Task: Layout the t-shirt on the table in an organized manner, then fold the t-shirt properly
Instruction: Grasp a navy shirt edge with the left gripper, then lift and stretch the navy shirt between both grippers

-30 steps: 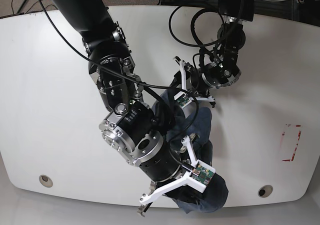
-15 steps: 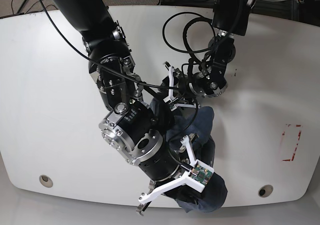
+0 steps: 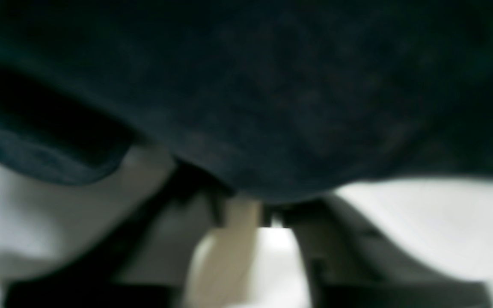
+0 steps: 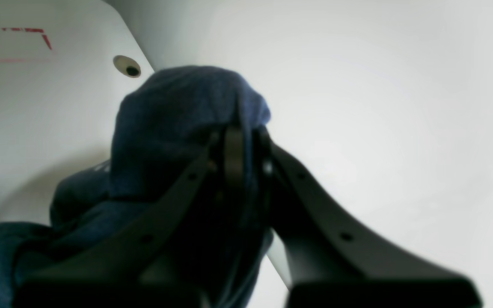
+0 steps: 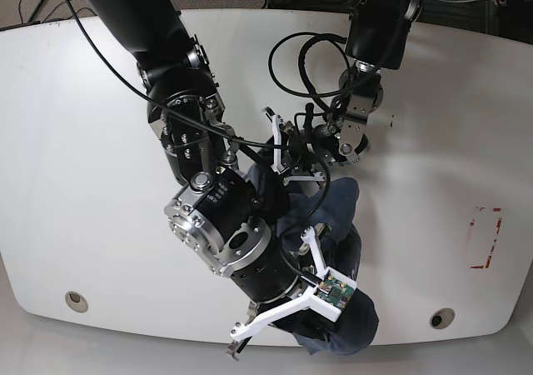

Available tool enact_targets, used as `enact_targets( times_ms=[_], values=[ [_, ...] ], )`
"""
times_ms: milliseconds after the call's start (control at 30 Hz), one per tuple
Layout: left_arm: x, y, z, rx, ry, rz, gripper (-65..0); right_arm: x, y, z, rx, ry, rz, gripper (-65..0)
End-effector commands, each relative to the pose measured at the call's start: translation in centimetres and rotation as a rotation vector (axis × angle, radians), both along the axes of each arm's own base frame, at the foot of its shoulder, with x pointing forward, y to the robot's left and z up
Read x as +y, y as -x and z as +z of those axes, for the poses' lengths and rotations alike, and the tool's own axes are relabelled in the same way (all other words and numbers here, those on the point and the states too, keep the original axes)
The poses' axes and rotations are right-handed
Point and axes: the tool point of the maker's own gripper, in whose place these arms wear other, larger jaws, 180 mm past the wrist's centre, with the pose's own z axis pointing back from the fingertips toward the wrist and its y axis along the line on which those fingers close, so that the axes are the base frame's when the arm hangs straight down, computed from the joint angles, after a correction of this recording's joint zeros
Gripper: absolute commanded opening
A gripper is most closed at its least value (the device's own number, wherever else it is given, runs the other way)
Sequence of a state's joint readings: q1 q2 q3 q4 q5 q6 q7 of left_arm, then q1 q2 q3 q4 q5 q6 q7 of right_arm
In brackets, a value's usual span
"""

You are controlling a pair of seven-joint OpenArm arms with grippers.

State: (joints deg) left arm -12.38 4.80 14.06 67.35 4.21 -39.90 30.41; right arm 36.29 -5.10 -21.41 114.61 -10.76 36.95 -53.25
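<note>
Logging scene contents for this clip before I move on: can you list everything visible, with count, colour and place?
t-shirt: one, dark navy, hanging from the right gripper above the table, mid-right in the base view.
table: one, glossy white, fills the base view.
grommet holes: two, round, grey-rimmed, one at each front corner.
rectangle mark: one, red outline, on the table's right side in the base view.
cables: black loops on the far arm; more on the floor behind the table.
left gripper: one, black with white frame, jaws closing on the t-shirt's lower edge.
right gripper: one, black with white frame, jaws shut on a t-shirt fold above the table.
</note>
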Motion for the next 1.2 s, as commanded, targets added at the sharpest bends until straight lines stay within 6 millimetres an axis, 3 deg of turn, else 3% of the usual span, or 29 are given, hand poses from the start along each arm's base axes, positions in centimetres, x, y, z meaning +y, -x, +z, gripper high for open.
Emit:
enact_targets(
  times_ms=[0, 200, 367, 600, 733, 800, 967, 1167],
  values=[
    [-0.5, -0.5, 0.5, -0.009, 0.013, -0.003, -64.2, 0.3, 0.3, 2.4, -0.063, -0.036, 0.012, -65.0],
    [0.1, -1.1, 0.7, -0.017, 0.019, 0.047, -64.3, 0.2, 0.2, 2.5, -0.065, -0.036, 0.010, -65.0],
    [2.3, -2.9, 2.3, -0.056, 0.047, 0.138, -64.4, -1.2, -0.4, 2.8, -0.060, -0.066, -0.027, -65.0],
    [6.5, -4.5, 3.9, -0.099, 0.064, 0.277, -64.4, -4.0, -1.5, 3.1, -0.045, -0.121, -0.100, -65.0],
    [10.1, -5.0, 4.4, -0.104, 0.017, 0.346, -64.4, -6.6, -2.3, 3.1, -0.033, -0.168, -0.162, -65.0],
    [12.2, -5.5, 5.3, -0.126, -0.003, 0.390, -64.4, -8.0, -2.6, 2.6, -0.014, -0.193, -0.199, -65.0],
    [15.0, -5.9, 7.4, -0.178, -0.030, 0.448, -64.4, -10.7, -3.2, 1.6, 0.017, -0.238, -0.270, -65.0],
    [19.2, -5.5, 9.7, -0.232, -0.120, 0.499, -64.4, -12.1, -3.3, -0.2, 0.063, -0.256, -0.311, -65.0]
  ],
)
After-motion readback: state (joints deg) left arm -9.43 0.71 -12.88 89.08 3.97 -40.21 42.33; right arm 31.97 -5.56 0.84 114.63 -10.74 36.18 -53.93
